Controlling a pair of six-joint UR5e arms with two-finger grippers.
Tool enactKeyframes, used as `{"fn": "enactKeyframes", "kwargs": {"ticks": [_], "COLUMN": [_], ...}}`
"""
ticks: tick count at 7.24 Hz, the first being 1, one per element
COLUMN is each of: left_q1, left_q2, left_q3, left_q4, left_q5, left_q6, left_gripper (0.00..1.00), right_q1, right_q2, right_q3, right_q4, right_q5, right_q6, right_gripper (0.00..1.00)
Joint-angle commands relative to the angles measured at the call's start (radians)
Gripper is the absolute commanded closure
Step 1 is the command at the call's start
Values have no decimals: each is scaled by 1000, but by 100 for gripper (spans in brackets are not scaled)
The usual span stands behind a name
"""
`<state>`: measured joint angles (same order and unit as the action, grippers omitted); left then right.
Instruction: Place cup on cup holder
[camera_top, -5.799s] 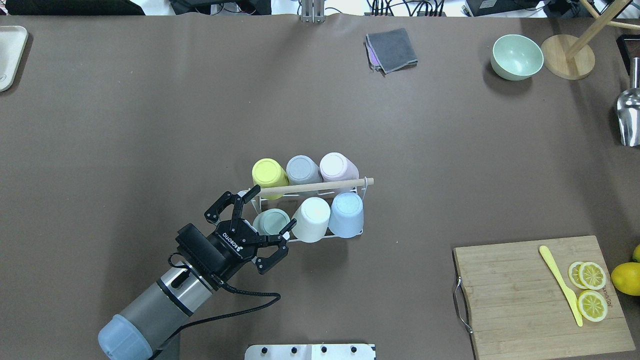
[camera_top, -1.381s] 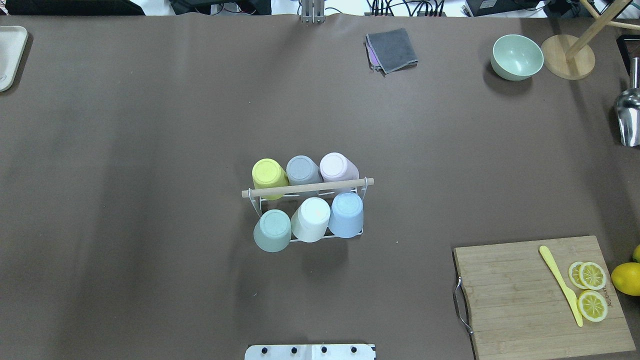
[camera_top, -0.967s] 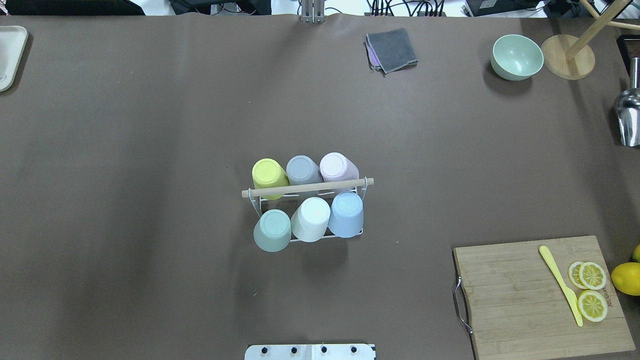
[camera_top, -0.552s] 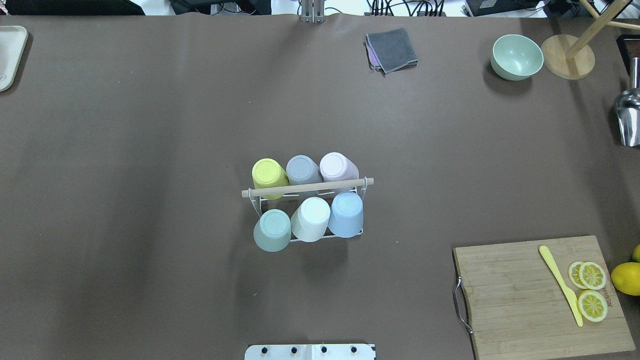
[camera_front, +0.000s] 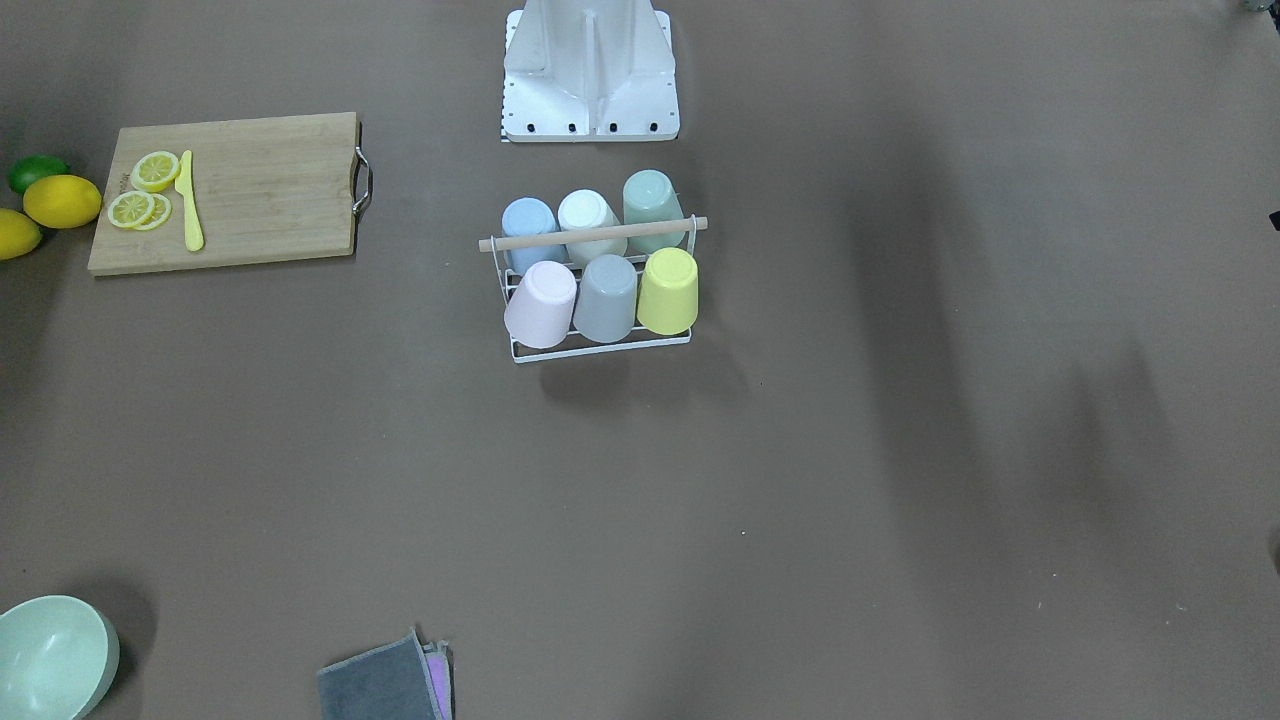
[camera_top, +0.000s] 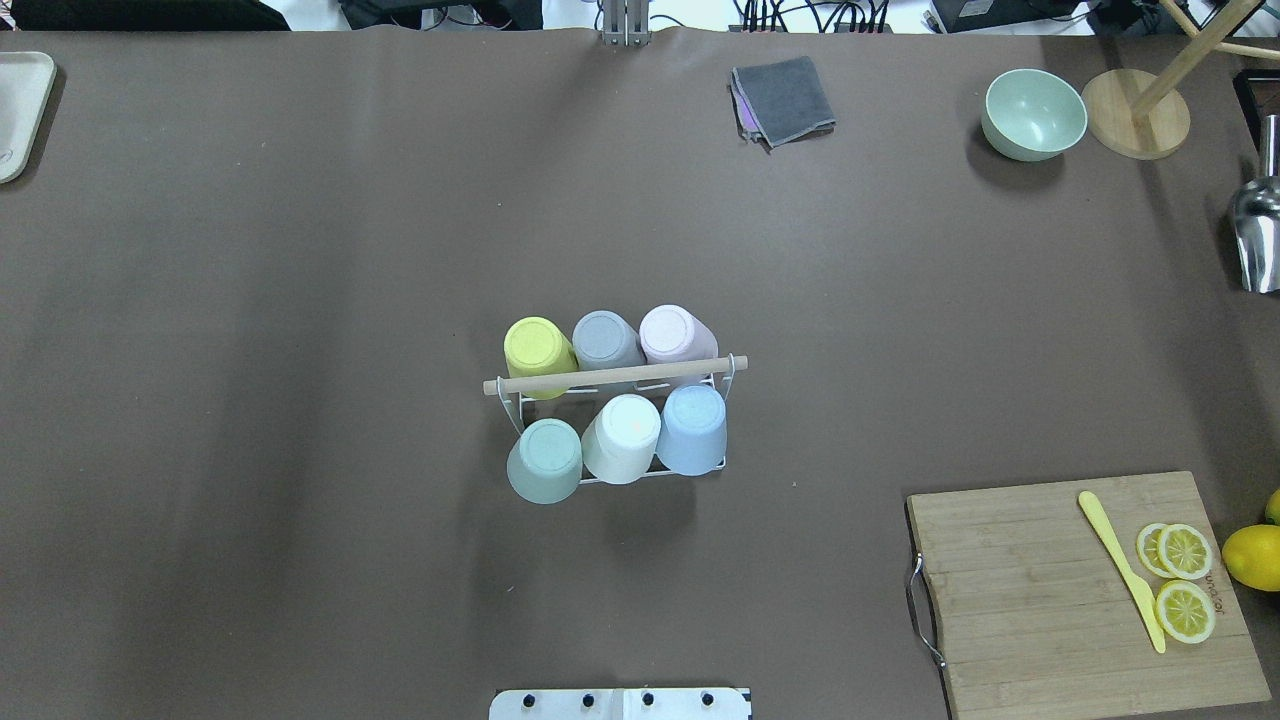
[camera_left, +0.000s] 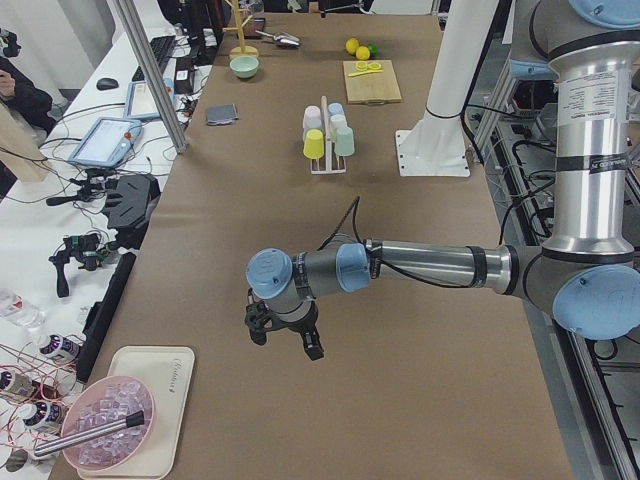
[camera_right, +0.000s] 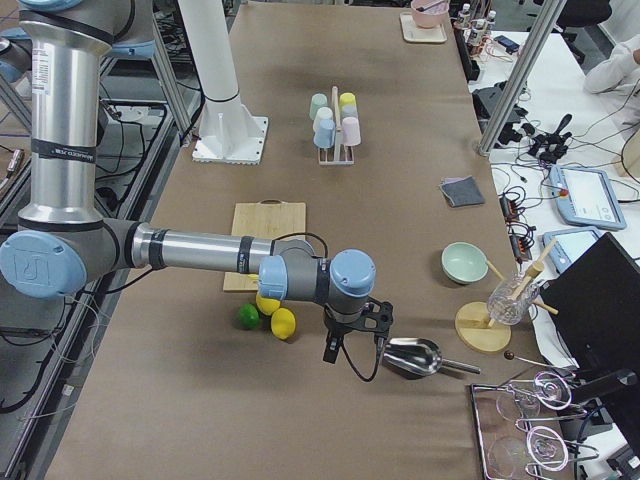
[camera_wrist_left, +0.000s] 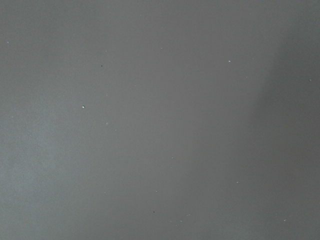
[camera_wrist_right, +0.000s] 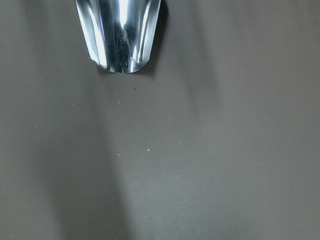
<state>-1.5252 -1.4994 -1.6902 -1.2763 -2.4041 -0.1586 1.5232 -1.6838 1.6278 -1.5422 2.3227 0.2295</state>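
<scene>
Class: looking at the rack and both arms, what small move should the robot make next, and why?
Probably just hold both arms parked. The cup holder carries six upturned cups, no free place showing, and the left gripper and right gripper hang far from it.

- The left arm (camera_left: 430, 268) stretches from the robot's edge across the table's near half.
- The left gripper (camera_left: 285, 338) hangs fingers-down over the brown surface; its jaws are parted.
- The cup holder (camera_left: 323, 104) stands toward the far end, with cups (camera_left: 313, 145) on its prongs.
- A tray (camera_left: 172, 390) lies at the near corner.
</scene>
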Motion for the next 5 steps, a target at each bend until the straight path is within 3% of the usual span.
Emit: {"fn": "enactKeyframes", "kwargs": {"ticks": [1, 5], "left_q1": [-1, -1], "left_q2": [1, 1], "left_q3": [0, 0], "left_q4": [0, 0], "left_q5": [-1, -1], "left_q6": [2, 2], "left_gripper": [2, 2], "right_q1": [0, 0], "right_q2": [1, 6], "right_q3": [9, -12], "right_q4": [1, 68], "right_q5": [7, 9], "right_q6": [2, 7], "right_gripper": [0, 0]}}
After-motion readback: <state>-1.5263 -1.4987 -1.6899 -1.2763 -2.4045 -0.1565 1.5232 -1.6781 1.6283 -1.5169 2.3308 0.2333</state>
